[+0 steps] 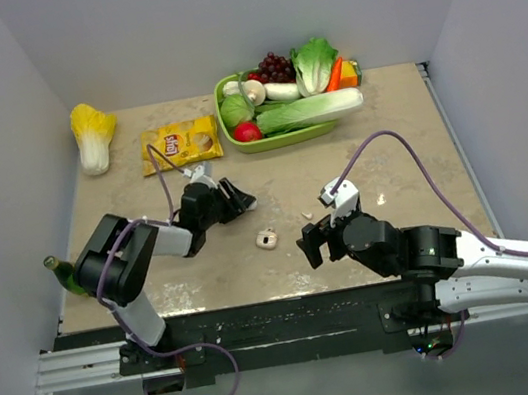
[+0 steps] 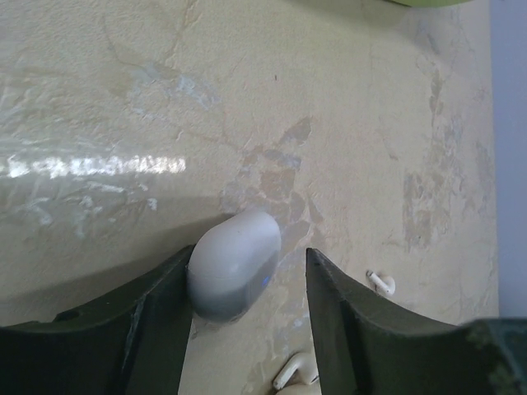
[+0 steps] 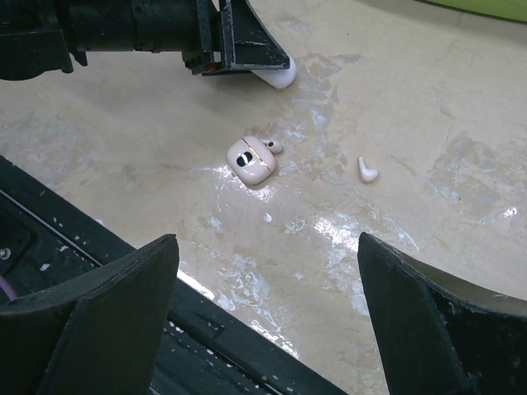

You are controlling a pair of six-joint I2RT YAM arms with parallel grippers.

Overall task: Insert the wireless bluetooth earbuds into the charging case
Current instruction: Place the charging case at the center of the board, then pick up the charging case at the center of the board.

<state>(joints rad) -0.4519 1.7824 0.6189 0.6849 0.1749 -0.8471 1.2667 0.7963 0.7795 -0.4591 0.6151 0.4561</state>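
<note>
A white pebble-shaped object with a small blue light lies on the table between the jaws of my left gripper. It touches the left finger, and a gap separates it from the right finger. The right wrist view shows this object under the left gripper's tips. One earbud lies alone on the table. Another earbud rests against a cream rounded piece with a dark oval hollow; that piece is the charging case. My right gripper is open and empty near the table's front edge.
A green tray of vegetables stands at the back. A yellow snack bag and a cabbage lie at the back left. A green object sits by the left arm. The black front rail runs under the right gripper.
</note>
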